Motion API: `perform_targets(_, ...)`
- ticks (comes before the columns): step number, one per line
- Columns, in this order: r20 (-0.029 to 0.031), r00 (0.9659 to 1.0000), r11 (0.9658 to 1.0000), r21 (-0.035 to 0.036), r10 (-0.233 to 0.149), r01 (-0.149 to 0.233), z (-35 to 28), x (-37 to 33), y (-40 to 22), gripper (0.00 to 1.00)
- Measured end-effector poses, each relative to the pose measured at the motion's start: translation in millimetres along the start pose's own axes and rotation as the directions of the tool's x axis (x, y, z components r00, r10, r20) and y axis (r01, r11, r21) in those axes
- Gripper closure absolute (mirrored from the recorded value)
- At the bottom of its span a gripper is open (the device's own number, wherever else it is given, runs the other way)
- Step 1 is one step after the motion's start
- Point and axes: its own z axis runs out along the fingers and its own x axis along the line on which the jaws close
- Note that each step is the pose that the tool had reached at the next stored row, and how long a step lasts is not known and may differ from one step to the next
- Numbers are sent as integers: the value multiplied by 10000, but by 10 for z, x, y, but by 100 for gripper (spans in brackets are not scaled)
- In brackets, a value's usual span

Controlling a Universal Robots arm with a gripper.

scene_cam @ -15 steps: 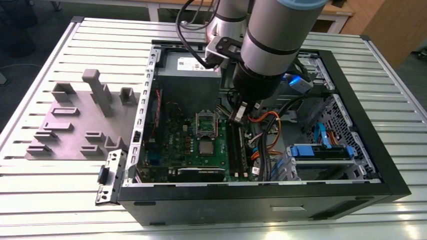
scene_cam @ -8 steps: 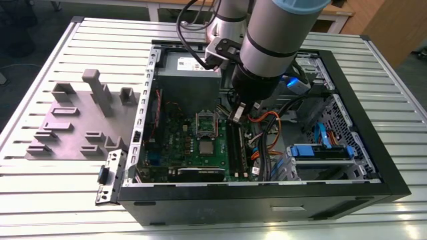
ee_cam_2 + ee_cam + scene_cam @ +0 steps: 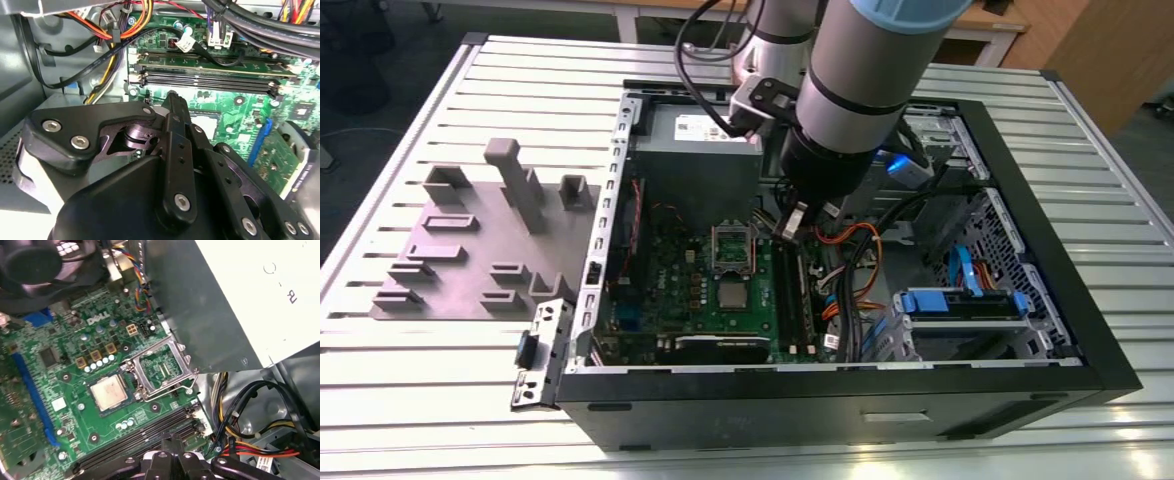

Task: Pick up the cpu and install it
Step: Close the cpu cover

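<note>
- gripper (image 3: 790, 222) hangs inside the PC case (image 3: 1067, 330), over the RAM slots (image 3: 145, 437); the fingers are shut and hold nothing
- cpu (image 3: 108, 392) lies flat on the green motherboard (image 3: 75, 365), just beside the open socket frame (image 3: 161, 368)
- grey power supply (image 3: 240, 300) behind

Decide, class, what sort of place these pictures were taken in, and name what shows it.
Probably a robotics lab or test bench: an open computer case sits on a slotted aluminium table, beside a grey fixture block, with a robot arm reaching in.
</note>
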Motion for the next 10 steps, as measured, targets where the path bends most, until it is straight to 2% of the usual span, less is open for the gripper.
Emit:
perform_targets(5, 22, 9999, 9999, 1, 140, -140, 72, -42, 18, 89)
perform_targets(10, 117, 9998, 9999, -51, 140, -139, 116, -70, 30, 89)
